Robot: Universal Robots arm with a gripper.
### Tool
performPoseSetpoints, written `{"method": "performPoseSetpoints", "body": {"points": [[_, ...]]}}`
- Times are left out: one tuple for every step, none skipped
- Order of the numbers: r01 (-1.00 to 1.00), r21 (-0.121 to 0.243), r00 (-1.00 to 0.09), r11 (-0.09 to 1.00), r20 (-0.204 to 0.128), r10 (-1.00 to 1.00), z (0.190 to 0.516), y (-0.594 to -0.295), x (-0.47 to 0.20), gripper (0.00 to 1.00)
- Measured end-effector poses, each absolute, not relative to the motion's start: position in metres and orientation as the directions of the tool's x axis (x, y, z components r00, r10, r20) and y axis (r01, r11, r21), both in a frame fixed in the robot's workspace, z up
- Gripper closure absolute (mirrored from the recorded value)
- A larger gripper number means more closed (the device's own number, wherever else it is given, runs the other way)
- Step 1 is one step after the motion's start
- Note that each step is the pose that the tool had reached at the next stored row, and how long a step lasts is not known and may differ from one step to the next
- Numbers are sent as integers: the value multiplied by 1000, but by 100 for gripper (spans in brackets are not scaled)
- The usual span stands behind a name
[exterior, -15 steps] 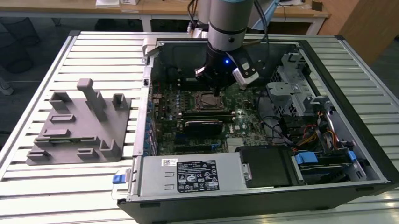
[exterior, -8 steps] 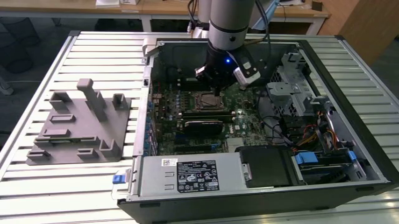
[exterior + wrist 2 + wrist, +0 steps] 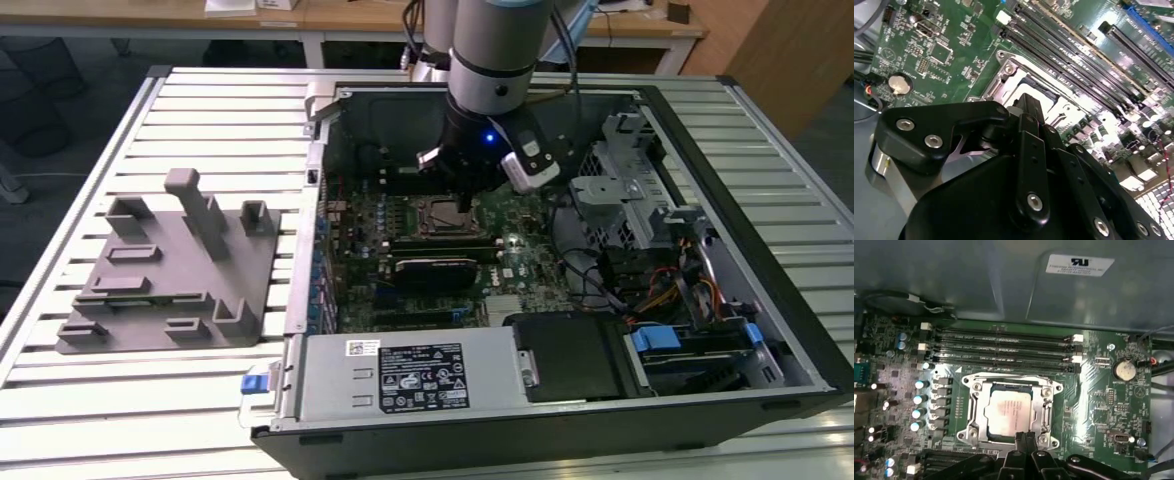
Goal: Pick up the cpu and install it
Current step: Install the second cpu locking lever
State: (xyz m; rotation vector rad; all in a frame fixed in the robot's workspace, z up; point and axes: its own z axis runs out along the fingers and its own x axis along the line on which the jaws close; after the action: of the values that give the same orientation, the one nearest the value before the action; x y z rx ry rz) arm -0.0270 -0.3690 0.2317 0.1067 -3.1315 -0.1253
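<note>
The cpu [image 3: 1008,409], a small square chip with a pale metal top, lies flat inside the metal socket frame [image 3: 976,405] on the green motherboard. My gripper [image 3: 1023,436] hangs just over the socket's edge, its black fingers pressed together with nothing between them. In the exterior view the gripper [image 3: 467,205] is down inside the open computer case, right above the socket [image 3: 438,215]. The second wrist view looks along the gripper [image 3: 1026,100], whose black linkage hides most of the socket frame [image 3: 1004,67].
A grey fixture [image 3: 167,270] with upright posts lies on the slatted table at the exterior view's left. Inside the case [image 3: 310,200] are memory slots [image 3: 1004,347], a black finned block [image 3: 434,268], a power supply [image 3: 400,375] and a drive cage [image 3: 627,195].
</note>
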Motion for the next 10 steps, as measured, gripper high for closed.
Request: {"method": "performPoseSetpoints", "body": {"points": [[-68, 80, -998, 994, 3, -68, 232, -370, -27, 89], [-68, 80, -998, 995, 3, -68, 232, -372, -27, 89], [-68, 80, -998, 994, 4, -68, 232, -375, -27, 89], [-68, 80, -998, 994, 4, -68, 232, -377, -27, 89], [-68, 80, -998, 994, 3, -68, 231, -380, -27, 89], [-68, 80, -998, 994, 3, -68, 231, -382, -27, 89], [-68, 80, -998, 994, 4, -68, 231, -384, -27, 89], [-68, 80, -998, 994, 3, -68, 231, -385, -27, 89], [-67, 80, -998, 994, 3, -68, 231, -386, -28, 89], [-68, 80, -998, 994, 3, -68, 231, -386, -30, 89]]}}
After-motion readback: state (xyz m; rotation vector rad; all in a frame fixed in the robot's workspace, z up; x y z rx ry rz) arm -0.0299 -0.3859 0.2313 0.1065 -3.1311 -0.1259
